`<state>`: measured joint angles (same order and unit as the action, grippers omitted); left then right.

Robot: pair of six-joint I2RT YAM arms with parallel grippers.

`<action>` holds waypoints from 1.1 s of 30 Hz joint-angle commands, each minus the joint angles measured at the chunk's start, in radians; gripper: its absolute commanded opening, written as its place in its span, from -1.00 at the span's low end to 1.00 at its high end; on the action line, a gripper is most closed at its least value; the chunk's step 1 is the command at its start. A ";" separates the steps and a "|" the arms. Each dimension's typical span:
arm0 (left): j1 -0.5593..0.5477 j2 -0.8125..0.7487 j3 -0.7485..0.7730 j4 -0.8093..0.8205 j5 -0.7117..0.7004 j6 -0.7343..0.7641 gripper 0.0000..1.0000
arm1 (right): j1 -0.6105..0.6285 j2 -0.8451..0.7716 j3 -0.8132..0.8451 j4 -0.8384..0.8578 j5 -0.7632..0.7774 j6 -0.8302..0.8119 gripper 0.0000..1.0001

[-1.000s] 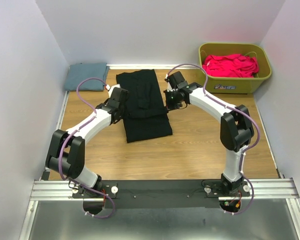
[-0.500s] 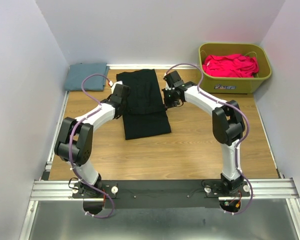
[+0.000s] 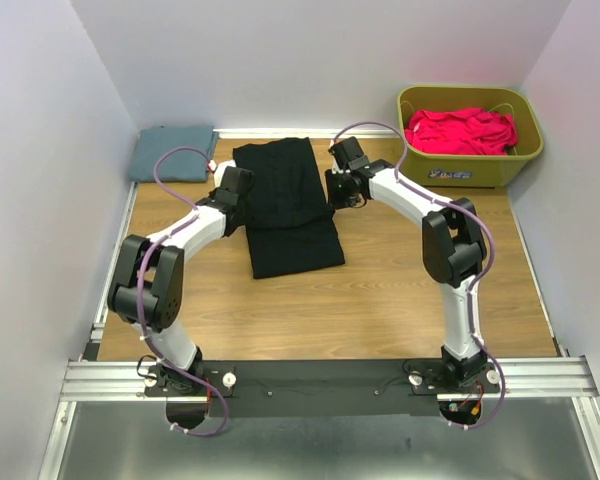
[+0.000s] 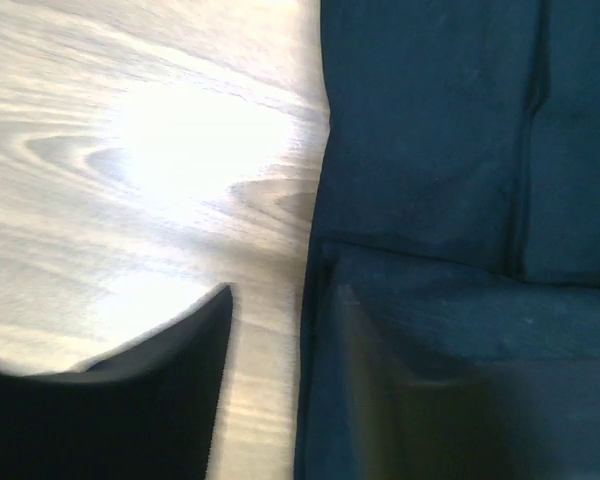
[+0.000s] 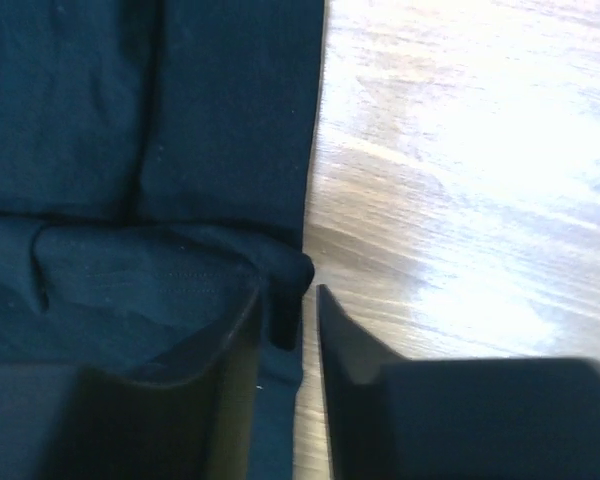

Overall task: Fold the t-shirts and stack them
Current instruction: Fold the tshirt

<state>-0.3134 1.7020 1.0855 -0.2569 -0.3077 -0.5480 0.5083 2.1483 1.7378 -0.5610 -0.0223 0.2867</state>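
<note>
The black t-shirt [image 3: 290, 205] lies folded into a long strip on the wooden table; it also fills the wrist views [image 4: 450, 150] [image 5: 150, 120]. My left gripper [image 3: 240, 192] is at its left edge, jaws open [image 4: 280, 350]: one finger over bare wood, the other over the cloth. My right gripper [image 3: 334, 190] is at the right edge, jaws slightly open [image 5: 288, 340], with a small bunched fold of the hem lying loose between them. The slate blue-grey t-shirt [image 3: 172, 152] lies folded at the back left. The pink-red t-shirt [image 3: 460, 130] sits crumpled in the tub.
The olive-green tub [image 3: 470, 172] stands in the back right corner. White walls close the table in on the left, back and right. Bare wood [image 3: 380, 290] runs between the black shirt and the arms' base rail [image 3: 320, 378].
Both grippers went from shut to open, letting go of the black shirt's side edges. Both arms shifted slightly towards the back wall.
</note>
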 commanded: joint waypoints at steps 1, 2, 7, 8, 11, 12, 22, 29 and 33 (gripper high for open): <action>0.005 -0.120 -0.032 -0.008 -0.051 -0.036 0.23 | -0.008 -0.062 0.019 0.023 -0.028 -0.011 -0.14; -0.001 -0.164 -0.057 -0.007 -0.019 -0.050 0.26 | -0.008 -0.073 0.003 0.027 -0.025 -0.008 -0.03; -0.082 -0.271 -0.140 0.002 0.031 -0.096 0.19 | 0.009 -0.162 -0.098 0.087 -0.074 0.005 0.00; -0.102 -0.289 -0.172 0.008 0.056 -0.104 0.12 | 0.015 -0.189 -0.115 0.114 -0.105 0.006 -0.01; -0.180 -0.283 -0.222 0.044 0.091 -0.144 -0.15 | 0.047 -0.220 -0.190 0.177 -0.181 0.020 -0.09; -0.217 -0.274 -0.232 0.073 0.096 -0.158 -0.28 | 0.067 -0.219 -0.210 0.193 -0.197 0.023 -0.13; -0.263 -0.136 -0.312 0.137 0.123 -0.198 -0.33 | 0.108 -0.137 -0.319 0.372 -0.249 0.086 -0.17; -0.266 -0.151 -0.375 0.127 0.148 -0.194 -0.33 | 0.107 -0.047 -0.276 0.415 -0.238 0.085 -0.17; -0.266 -0.169 -0.394 0.117 0.153 -0.194 -0.33 | 0.107 -0.005 -0.256 0.437 -0.226 0.080 -0.17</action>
<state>-0.5762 1.5402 0.7368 -0.0914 -0.1848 -0.7307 0.6147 2.0991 1.4425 -0.1776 -0.2520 0.3653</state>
